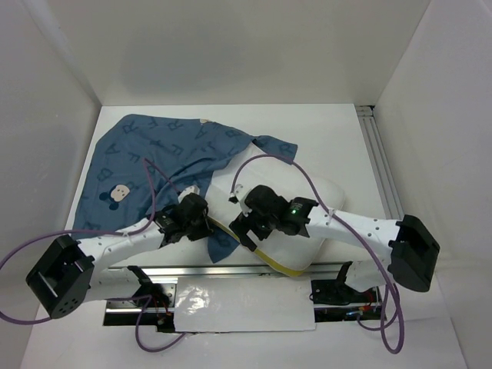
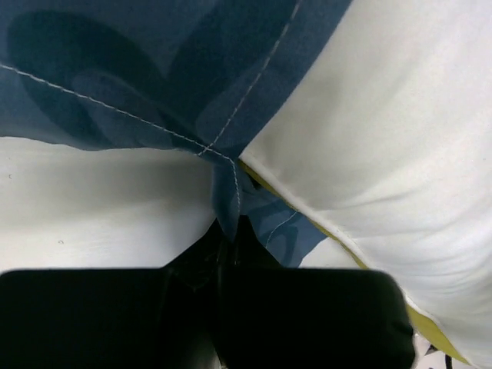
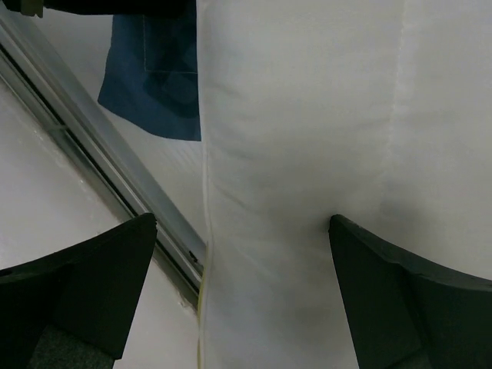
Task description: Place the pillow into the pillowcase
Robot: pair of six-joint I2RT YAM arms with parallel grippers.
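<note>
Presently, left gripper (image 2: 229, 250): pressed together on a fold of the large blue printed fabric pillowcase (image 1: 154, 154), near a stitched seam.
Right gripper (image 3: 242, 231): spread wide, straddling the soft cream-white rectangular pillow (image 3: 307, 115), gripping nothing.
Risk: thin pinch may slip; pulling one layer could close the mouth.
Pillowcase contents: one pillow corner seemingly between layers; the rest lies outside, on the white table (image 1: 330, 138).

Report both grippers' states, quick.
Left gripper: closed, pinching a fold of the pillowcase.
Right gripper: open over the edge of the pillow, holding nothing.
</note>
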